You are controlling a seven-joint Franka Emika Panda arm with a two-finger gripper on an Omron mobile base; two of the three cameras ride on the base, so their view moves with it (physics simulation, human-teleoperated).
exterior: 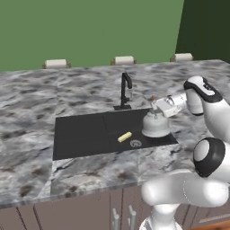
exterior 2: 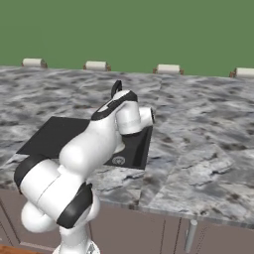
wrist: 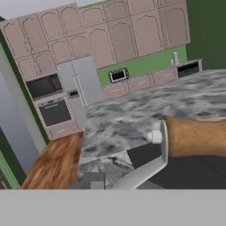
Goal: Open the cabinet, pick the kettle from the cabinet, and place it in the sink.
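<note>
white arm leans over the black sink in marble counter.

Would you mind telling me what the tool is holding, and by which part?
The tool holds the kettle by its arched wooden handle, over the sink.

Base views flank the sink — hand view close.

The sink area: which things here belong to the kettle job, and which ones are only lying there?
Part of the job:
- kettle, in the basin's right part
- sink
- gripper, shut on the kettle's handle

Only lying about:
- yellow sponge-like piece in the basin
- black tap
- stainless fridge
</note>
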